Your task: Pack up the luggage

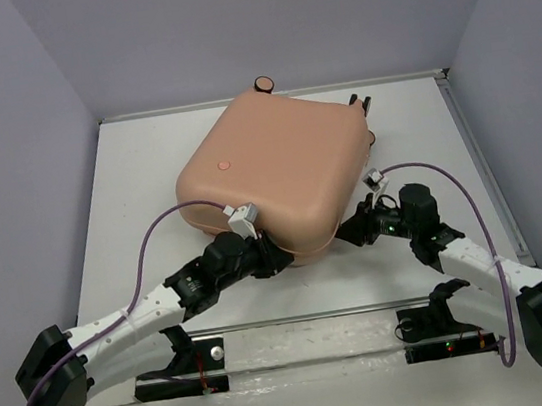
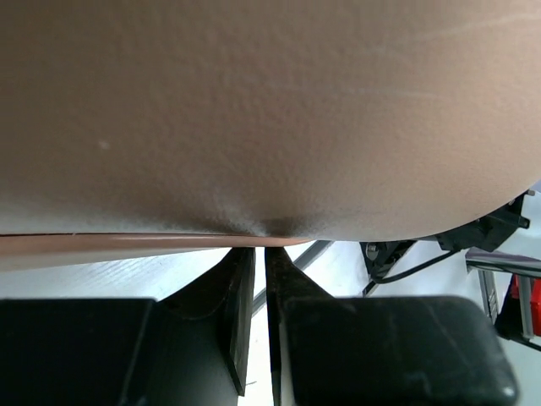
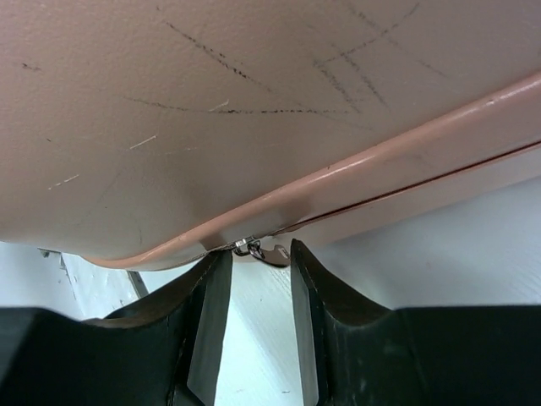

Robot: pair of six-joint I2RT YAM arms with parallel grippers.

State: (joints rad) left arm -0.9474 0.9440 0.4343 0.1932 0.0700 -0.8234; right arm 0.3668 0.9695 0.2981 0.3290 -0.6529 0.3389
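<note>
Luggage (image 1: 271, 168) lies flat and closed mid-table (image 1: 130, 203), turned at an angle, with its near corner towards the arms. One wheel (image 1: 262, 84) pokes out at the far edge. A second shows at the right corner, partly cut off by the shell, and the others are hidden. The lining can't be seen with the lid down. Left gripper (image 2: 260, 252) is at the near-left edge and low, with its tips up against the underside where the shell curves in. Its fingers (image 2: 241, 304) are almost pressed together with only a thin slit between them. The tips are in shadow, so I cannot tell if they pinch anything. Its wrist view is mostly filled by blurred pink shell, and the seam there is just a thin line at left. Right gripper (image 3: 254, 258) is at the near-right edge, spread, with the table showing in the gap. A small metal zip pull (image 3: 260, 250) hangs from the seam (image 3: 397, 190) just between its tips. Contact is hard to judge, but it looks free of both pads. Dark scratches (image 3: 220, 108) cross the shell above. In the top view both sets of tips are tucked under the luggage rim and hard to make out. The front of the luggage is only partly blocked by the arms.
</note>
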